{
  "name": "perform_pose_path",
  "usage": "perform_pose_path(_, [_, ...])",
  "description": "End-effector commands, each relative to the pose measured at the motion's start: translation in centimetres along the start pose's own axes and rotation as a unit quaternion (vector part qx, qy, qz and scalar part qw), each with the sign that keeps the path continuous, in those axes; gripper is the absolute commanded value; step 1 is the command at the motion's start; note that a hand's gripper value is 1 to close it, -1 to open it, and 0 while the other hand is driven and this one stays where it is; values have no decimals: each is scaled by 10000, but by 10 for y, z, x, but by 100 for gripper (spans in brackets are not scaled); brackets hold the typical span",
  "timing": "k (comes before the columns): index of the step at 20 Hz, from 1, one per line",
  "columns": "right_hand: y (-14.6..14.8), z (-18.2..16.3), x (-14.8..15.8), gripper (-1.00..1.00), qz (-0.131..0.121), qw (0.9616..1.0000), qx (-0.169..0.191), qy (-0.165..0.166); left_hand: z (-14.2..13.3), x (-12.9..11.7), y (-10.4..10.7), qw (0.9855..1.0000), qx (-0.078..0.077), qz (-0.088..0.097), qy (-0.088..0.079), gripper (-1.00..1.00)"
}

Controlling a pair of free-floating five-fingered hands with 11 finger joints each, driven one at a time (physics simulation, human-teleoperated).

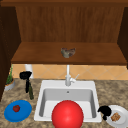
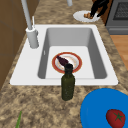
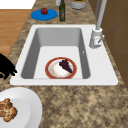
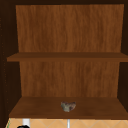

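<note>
My left hand (image 1: 25,75) hovers over the counter left of the sink, just above and behind a dark green bottle (image 1: 30,92) (image 2: 68,83) whose neck stands free. My right hand (image 1: 105,110) (image 2: 98,6) (image 3: 6,68) is at the sink's right front corner. Its relaxed fingers reach down to the near rim of a white plate (image 1: 123,112) (image 2: 80,16) (image 3: 25,107) that carries a brown pastry (image 1: 115,116) (image 3: 7,110). In the sink (image 2: 67,32) lies a red-rimmed plate (image 2: 75,67) (image 3: 50,72) with dark grapes (image 3: 65,65) on it.
A blue plate (image 1: 23,112) (image 2: 95,110) with a tomato (image 1: 16,108) (image 2: 115,118) sits front left. The faucet (image 1: 67,77) (image 3: 96,37) rises behind the sink. A potted plant (image 1: 9,82) is far left. A grey-brown lump (image 1: 68,52) (image 4: 68,106) rests on the cabinet's lower shelf.
</note>
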Motion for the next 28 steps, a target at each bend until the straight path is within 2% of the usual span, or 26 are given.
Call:
perform_pose_path(1, [0, 0, 0, 0, 0, 10000, 0, 0, 14, -26, -9, 9990, 200, 391, -95, -100])
perform_pose_path(4, [0, 0, 0, 0, 0, 10000, 0, 0, 14, -56, -16, 9991, 135, 395, -53, -100])
perform_pose_path(7, [0, 0, 0, 0, 0, 10000, 0, 0, 12, -82, -26, 9992, 154, 379, -45, -100])
perform_pose_path(8, [0, 0, 0, 0, 0, 10000, 0, 0, 12, -93, -25, 9992, 195, 360, -21, -100])
perform_pose_path(10, [0, 0, 0, 0, 0, 10000, 0, 0, 13, -110, -23, 9993, 133, 353, -25, -100])
perform_pose_path(11, [0, 0, 0, 0, 0, 10000, 0, 0, 11, -118, -26, 9989, 98, 456, -9, -100])
perform_pose_path(15, [0, 0, 0, 0, 0, 10000, 0, 0, 21, -132, -37, 9972, 121, 736, -60, -100])
perform_pose_path(18, [0, 0, 0, 0, 0, 10000, 0, 0, 26, -141, -41, 9954, 17, 961, -59, -100])
perform_pose_path(19, [0, 0, 0, 0, 0, 10000, 0, 0, 28, -142, -42, 9946, -19, 1036, -62, -100])
perform_pose_path(22, [0, 0, 0, 0, 0, 10000, 0, 0, 24, -154, -41, 9905, -95, 1370, -8, -100])
perform_pose_path(23, [0, 0, 0, 0, 0, 10000, 0, 0, 24, -159, -40, 9896, -143, 1428, 6, -100])
perform_pose_path(25, [0, 0, 0, 0, 0, 10000, 0, 0, 24, -167, -41, 9891, -168, 1465, -7, -100])
perform_pose_path(28, [0, 0, 0, 0, 0, 10000, 0, 0, 24, -174, -46, 9892, -175, 1455, -21, -100])
